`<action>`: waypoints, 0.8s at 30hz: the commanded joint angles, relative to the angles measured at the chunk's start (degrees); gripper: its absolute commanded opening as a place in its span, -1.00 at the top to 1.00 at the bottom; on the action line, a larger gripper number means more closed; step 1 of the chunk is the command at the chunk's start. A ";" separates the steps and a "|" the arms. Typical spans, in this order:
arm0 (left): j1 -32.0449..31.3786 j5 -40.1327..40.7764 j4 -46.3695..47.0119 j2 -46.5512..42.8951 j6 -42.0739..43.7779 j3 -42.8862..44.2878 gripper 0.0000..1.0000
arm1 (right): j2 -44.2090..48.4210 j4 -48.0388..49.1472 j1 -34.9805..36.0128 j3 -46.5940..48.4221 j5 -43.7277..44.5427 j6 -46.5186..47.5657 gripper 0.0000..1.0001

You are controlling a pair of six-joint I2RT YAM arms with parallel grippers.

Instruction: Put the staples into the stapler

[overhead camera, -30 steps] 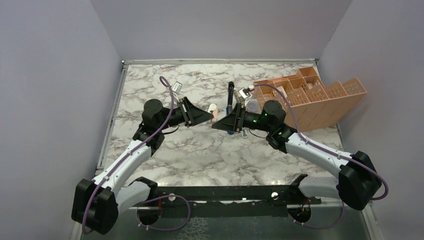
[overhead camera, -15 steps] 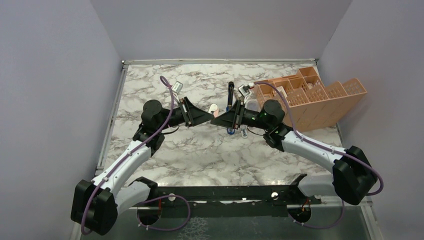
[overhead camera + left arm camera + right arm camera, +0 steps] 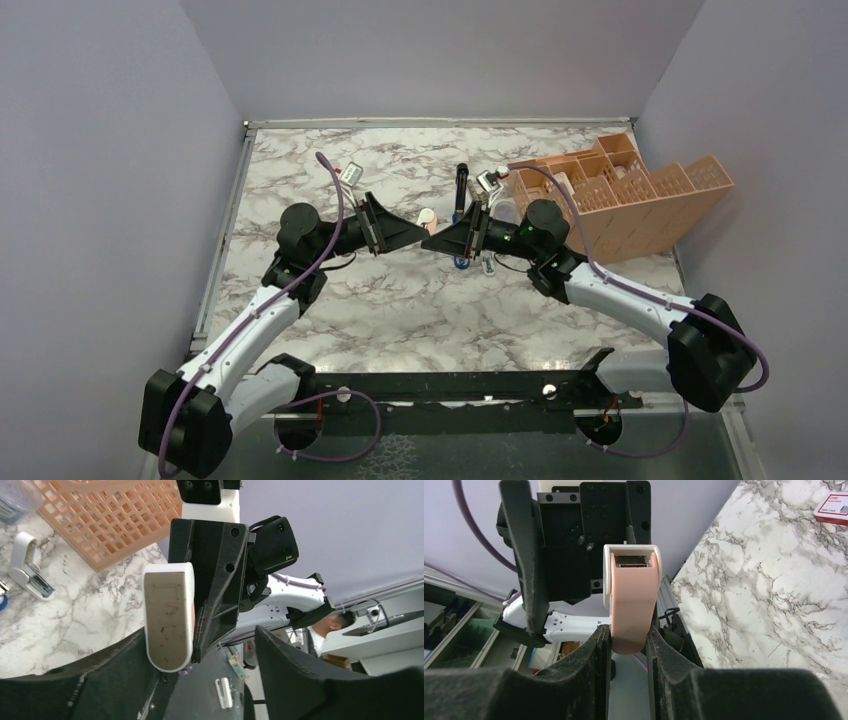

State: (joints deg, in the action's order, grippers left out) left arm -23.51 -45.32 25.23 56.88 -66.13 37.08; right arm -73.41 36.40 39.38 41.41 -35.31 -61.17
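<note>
My right gripper (image 3: 629,636) is shut on a small tan-and-white block (image 3: 633,597) and holds it above the table. In the top view the block (image 3: 427,216) sits between my right gripper (image 3: 432,243) and my left gripper (image 3: 416,235), tip to tip. My left gripper (image 3: 200,647) is open, with the block (image 3: 167,615) beside its left finger. The slim blue-and-black stapler (image 3: 460,190) lies lengthwise on the table behind the right gripper, its middle hidden. The red-and-white box (image 3: 351,172) lies far left, also in the right wrist view (image 3: 833,509). No staples show.
An orange compartment basket (image 3: 640,195) stands at the back right, also in the left wrist view (image 3: 115,515). A small white piece with a metal strip (image 3: 487,265) lies by the stapler's near end. Walls close in the table's left, back and right.
My right arm has shifted a little left and my left arm has drawn slightly back. The gripper tips stay close together with the block between them.
</note>
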 commanded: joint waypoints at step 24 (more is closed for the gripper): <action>-0.22 32.60 -30.31 -2.14 23.97 -10.01 -0.69 | -17.10 -63.77 9.64 25.12 29.59 32.54 0.78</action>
State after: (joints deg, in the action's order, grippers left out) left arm -23.70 -16.78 -3.40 53.19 -44.69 31.42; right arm -86.08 -18.06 47.42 61.67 -12.12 -32.97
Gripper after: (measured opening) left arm 0.854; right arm 0.313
